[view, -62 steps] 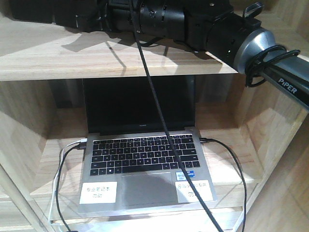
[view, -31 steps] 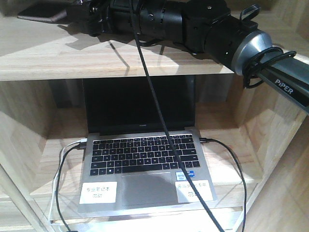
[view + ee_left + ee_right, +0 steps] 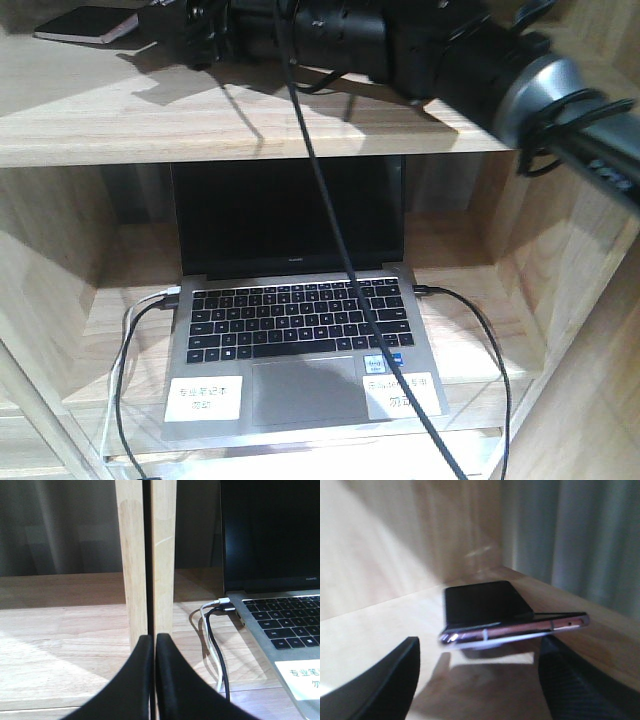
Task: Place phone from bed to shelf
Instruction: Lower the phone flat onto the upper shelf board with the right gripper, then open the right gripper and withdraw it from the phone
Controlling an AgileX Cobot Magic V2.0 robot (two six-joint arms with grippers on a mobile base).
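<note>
**Backing Off the Top Board, Phone Left Behind**

Pulling rightward along the shelf (image 3: 120, 120), the right arm has uncovered little more of the phone (image 3: 88, 24) than it showed half a second ago, when much of the dark slab already peeked out past the wrist. Now the phone lies flat at the far left of the upper board, clear of the right gripper (image 3: 477, 680). In the right wrist view the two black fingers (image 3: 380, 685) stand wide apart with nothing between them, the phone (image 3: 490, 612) resting on the wood just beyond (its pinkish edge blurred by motion). That reads as a finished release: the placing looks done, and only the withdrawal remains. The left gripper (image 3: 154, 680) hangs by the laptop (image 3: 280, 625) on the lower board, fingers pressed together, holding nothing.
</note>
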